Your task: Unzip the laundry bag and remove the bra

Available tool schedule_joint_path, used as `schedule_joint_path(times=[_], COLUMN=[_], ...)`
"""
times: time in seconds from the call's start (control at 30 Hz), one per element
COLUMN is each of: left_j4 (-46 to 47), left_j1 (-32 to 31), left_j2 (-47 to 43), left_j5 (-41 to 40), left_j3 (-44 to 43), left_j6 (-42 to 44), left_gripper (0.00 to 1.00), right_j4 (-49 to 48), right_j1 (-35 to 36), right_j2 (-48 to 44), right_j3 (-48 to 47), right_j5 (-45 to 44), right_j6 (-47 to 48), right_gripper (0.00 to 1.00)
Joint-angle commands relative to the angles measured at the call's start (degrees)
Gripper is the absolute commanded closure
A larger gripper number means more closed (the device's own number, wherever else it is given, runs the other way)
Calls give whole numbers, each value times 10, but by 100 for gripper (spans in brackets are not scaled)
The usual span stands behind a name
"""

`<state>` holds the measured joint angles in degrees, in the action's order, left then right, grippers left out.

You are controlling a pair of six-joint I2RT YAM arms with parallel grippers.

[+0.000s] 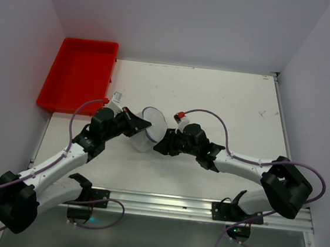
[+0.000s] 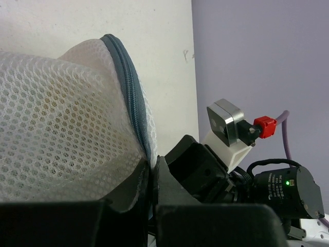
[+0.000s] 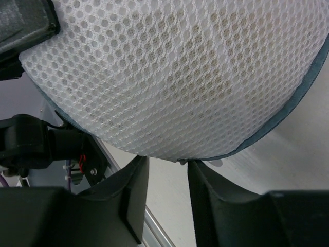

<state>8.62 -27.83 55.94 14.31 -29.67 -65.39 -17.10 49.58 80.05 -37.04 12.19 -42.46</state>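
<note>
Left wrist: laundry bag (image 2: 67, 128) in left gripper (image 2: 152, 165)

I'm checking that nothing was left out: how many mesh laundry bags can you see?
1. The laundry bag is centre-frame in the top view, the left pincer shut on its zip rim, the right pincer open at its other side. No other shows.

Top camera: high at the near edge, looking down on whole table (image 1: 233, 95). Wrist cameras: very close on bag (image 2: 61, 128) mesh, from opposite sides. All three share bag.
</note>
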Motion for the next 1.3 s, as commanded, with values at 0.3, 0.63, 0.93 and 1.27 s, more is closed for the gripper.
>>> schedule_joint_path(times=[0.3,0.63,0.93,1.27], left_j4=[19,-77,-178,-153], left_j1=[-3,68,74,75], left_j2=[-15,53,204,219], left_j5=[20,77,177,102], left_j3=[-30,-105,-255,-251], left_j6=[-5,114,346,244], left_gripper=[100,100,100,9], right_j4=[-65,107,272,173], right_j1=[-7,-108,-118,-3], right_j2=[8,-117,-181,-71], right_j3=[7,42,-9,-97], right_j5=[-16,14,33,-5], right_j6=[13,84,178,31], right_gripper=[94,100,100,100])
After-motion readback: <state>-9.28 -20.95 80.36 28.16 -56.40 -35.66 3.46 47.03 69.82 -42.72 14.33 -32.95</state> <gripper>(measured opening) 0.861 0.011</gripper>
